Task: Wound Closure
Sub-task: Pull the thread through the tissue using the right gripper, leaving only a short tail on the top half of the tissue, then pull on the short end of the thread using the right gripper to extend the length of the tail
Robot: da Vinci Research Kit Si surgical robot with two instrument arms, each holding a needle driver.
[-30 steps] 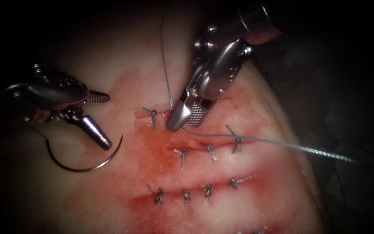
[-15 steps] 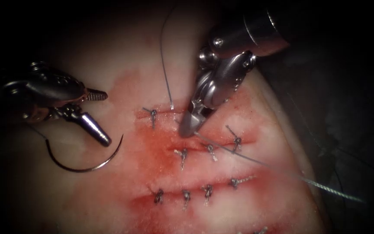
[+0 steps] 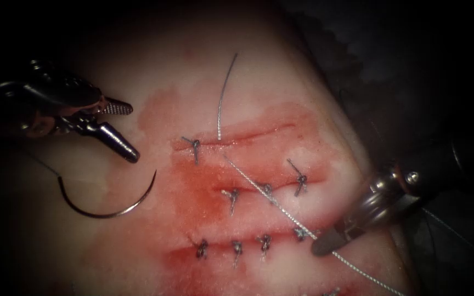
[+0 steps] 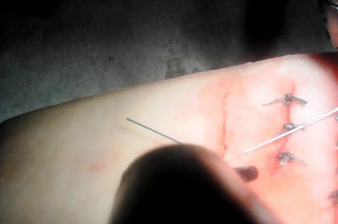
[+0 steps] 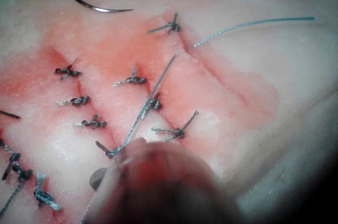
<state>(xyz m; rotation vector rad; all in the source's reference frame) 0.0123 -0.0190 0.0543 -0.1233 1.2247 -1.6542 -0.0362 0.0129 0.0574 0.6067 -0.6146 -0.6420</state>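
Observation:
The curved needle (image 3: 105, 211) lies loose on the tissue (image 3: 138, 66), left of the cuts, held by neither tool and not in the tissue. My left tool (image 3: 126, 131) hovers just above it with its jaws open and empty. The thread (image 3: 270, 200) crosses the top cut (image 3: 259, 133) next to one knot (image 3: 195, 147) and runs taut, down and to the right, to my right tool (image 3: 325, 244), whose jaws are shut on it. A short free tail (image 3: 223, 93) stands up beyond the cut. The right wrist view shows the needle (image 5: 95, 5), the taut thread (image 5: 153, 94) and the tail (image 5: 253, 25).
Two lower cuts carry rows of tied knots (image 3: 231, 194) (image 3: 237, 246) with short cut ends. Red fluid (image 3: 204, 181) stains the tissue around them. The tissue's edge falls away to dark ground at the right (image 3: 368, 159).
The right tool shut on the thread at the top cut and moved down and right, pulling thread through; the free tail got shorter. The left tool lifted slightly. The needle stayed put.

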